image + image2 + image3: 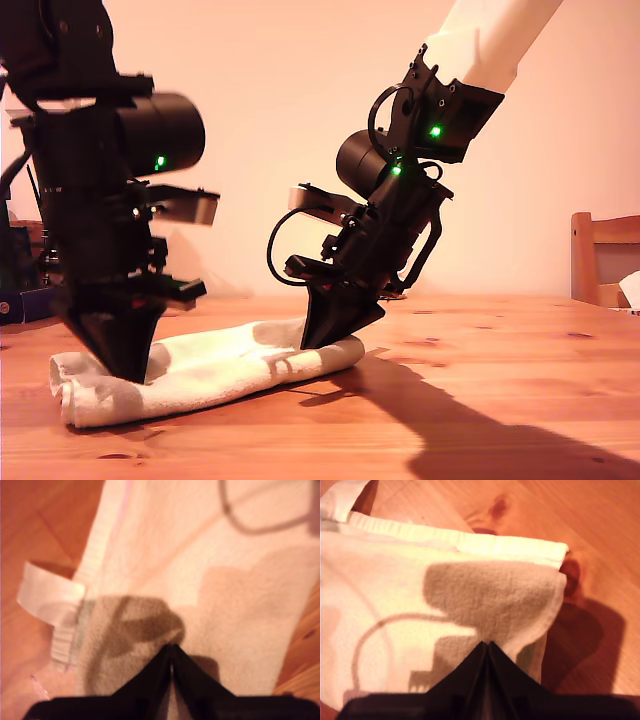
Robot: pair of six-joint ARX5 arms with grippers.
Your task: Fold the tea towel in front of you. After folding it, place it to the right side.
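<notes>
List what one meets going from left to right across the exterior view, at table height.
Gripper pressing on the towel's end → tea towel → other gripper on its opposite end → bare wooden table → wooden chair.

In the exterior view, the tips of both arms hide the parts of the tea towel (200,375) beneath them, a wooden chair (600,255) is cut off at that view's right edge, and dark clutter (20,285) at its left edge is unidentifiable. The first wrist view is blurred, so the towel's pattern is unreadable.
</notes>
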